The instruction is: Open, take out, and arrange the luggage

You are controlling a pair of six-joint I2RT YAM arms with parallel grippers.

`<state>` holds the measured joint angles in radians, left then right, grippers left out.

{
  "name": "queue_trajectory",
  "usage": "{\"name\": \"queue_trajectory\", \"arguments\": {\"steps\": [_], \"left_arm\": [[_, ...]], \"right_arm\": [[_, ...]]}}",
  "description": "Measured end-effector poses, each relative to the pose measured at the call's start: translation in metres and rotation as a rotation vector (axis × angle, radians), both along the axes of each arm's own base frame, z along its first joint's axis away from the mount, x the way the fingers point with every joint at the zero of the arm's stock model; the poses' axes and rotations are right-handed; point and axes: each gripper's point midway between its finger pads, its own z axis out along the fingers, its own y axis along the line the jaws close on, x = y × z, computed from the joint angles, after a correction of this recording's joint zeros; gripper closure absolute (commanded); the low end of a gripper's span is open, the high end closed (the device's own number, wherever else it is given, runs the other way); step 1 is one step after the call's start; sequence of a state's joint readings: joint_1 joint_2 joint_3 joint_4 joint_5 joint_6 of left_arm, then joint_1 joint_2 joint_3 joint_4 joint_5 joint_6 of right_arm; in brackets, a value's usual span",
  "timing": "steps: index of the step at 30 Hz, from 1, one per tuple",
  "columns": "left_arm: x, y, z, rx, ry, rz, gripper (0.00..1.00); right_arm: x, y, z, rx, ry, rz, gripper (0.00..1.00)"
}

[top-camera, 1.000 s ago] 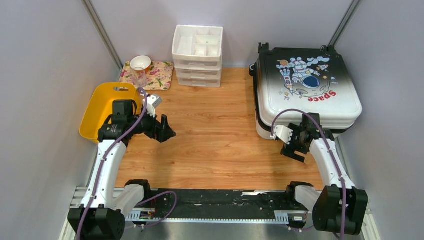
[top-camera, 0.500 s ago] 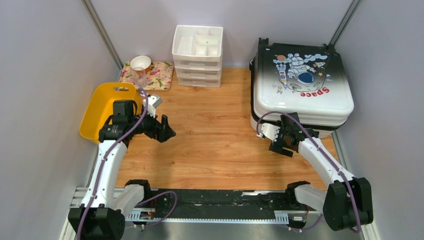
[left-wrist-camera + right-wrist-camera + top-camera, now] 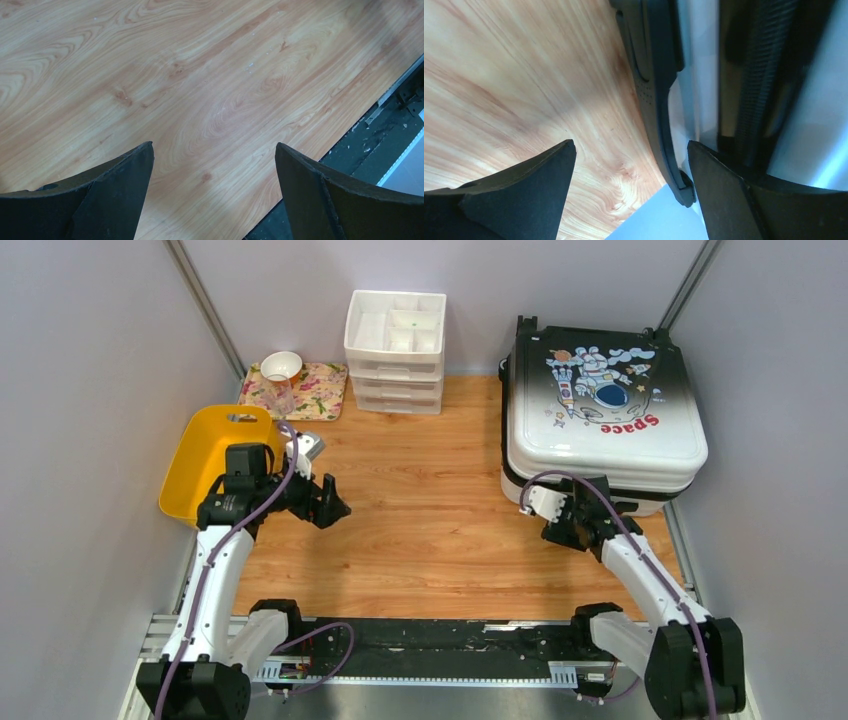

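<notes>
The luggage (image 3: 598,405), a white-to-black hard-shell suitcase with an astronaut "Space" print, lies flat and closed at the back right of the table. My right gripper (image 3: 578,523) is open at the suitcase's near edge. In the right wrist view its fingers (image 3: 524,190) straddle bare wood and the suitcase's black side handle (image 3: 654,95), with the zipper band (image 3: 754,80) to the right. My left gripper (image 3: 335,502) is open and empty over bare wood at the left, far from the suitcase.
A yellow plastic bin (image 3: 205,455) sits at the left edge behind the left arm. A white drawer organizer (image 3: 395,340) stands at the back centre. A floral mat (image 3: 310,390) with a white bowl (image 3: 281,365) lies at the back left. Grey walls enclose the table.
The suitcase has swung from a skewed position to lie square at the back right. My right gripper moved left and then forward to its near edge. The left arm stayed still.
</notes>
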<state>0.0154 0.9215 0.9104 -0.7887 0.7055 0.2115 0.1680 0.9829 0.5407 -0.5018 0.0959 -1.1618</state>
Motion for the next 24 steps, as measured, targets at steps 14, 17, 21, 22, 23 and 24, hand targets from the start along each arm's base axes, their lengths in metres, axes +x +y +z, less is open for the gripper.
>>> {"name": "queue_trajectory", "arguments": {"steps": [14, 17, 21, 22, 23, 24], "left_arm": [[-0.001, 0.000, -0.004, 0.000, 0.008, 0.000, 0.01], [-0.001, 0.000, -0.004, 0.001, 0.009, 0.000, 0.01], [-0.001, 0.001, -0.005, 0.004, 0.011, 0.003, 0.01], [-0.001, 0.001, -0.005, 0.005, 0.012, 0.005, 0.01], [-0.001, 0.001, -0.005, 0.006, 0.012, 0.006, 0.01], [-0.001, 0.001, -0.006, 0.006, 0.012, 0.006, 0.01]], "right_arm": [[-0.003, 0.008, -0.026, -0.001, 0.144, 0.058, 0.23], [-0.009, 0.047, -0.020, 0.012, 0.115, 0.156, 0.24], [-0.020, 0.104, -0.021, 0.085, 0.122, 0.274, 0.25], [-0.021, 0.114, -0.020, 0.109, 0.130, 0.289, 0.23], [-0.023, 0.125, -0.019, 0.126, 0.145, 0.301, 0.22], [-0.025, 0.132, -0.018, 0.137, 0.156, 0.307, 0.19]]}}
